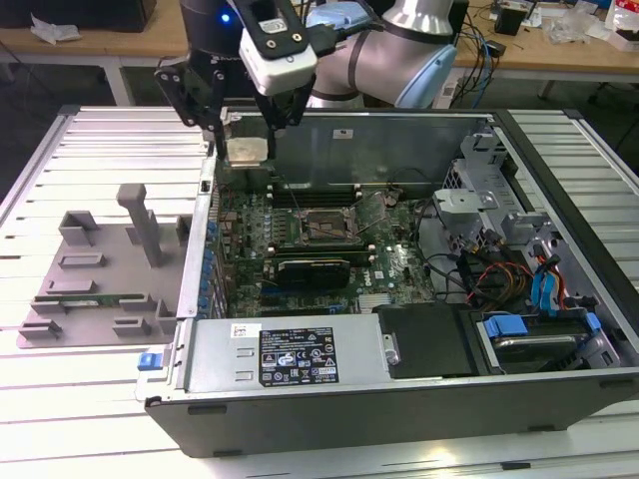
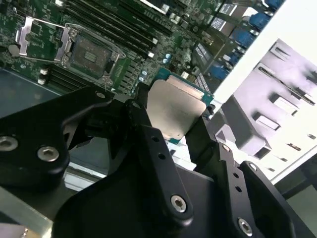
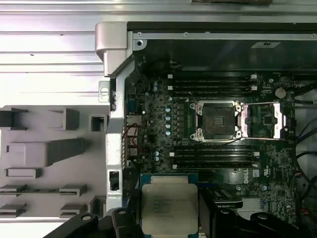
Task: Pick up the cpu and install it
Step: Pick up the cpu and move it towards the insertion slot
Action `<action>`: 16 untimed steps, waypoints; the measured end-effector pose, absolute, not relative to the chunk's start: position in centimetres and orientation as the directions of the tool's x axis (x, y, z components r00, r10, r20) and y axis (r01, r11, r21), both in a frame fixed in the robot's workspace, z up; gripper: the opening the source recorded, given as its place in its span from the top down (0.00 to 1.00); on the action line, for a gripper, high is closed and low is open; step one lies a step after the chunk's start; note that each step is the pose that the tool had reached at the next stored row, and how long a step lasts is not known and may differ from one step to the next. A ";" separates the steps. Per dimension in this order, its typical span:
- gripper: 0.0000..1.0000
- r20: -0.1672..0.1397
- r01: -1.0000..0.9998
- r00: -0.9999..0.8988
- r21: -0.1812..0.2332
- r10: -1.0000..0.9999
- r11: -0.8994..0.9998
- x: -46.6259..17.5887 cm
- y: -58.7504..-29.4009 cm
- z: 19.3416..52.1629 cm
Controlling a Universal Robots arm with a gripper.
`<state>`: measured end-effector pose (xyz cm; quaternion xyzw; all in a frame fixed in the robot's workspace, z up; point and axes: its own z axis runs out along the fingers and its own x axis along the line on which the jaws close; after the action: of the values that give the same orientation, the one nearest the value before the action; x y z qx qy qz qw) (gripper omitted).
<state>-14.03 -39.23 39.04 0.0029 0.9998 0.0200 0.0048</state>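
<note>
The open case [image 1: 399,409] on the surface [image 1: 60,419] holds the motherboard [image 1: 389,264], whose socket [image 3: 216,120] has its frame swung open. The hand [image 1: 247,135] grips the cpu [image 3: 168,208] by two opposite edges, above the board, well apart from the socket. The square chip sits level, metal plate up, its edges in line with the socket's.

Silvery square cpu [image 3: 165,208] with green rim, lifted flat above the motherboard [image 3: 218,148], metal top showing
</note>
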 end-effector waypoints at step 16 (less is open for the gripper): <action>0.45 -0.010 0.006 -1.000 0.040 0.006 0.999 -7.0 -38.8 36.4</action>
<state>-6.98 -38.84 36.36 0.0029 0.9998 0.0201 0.0049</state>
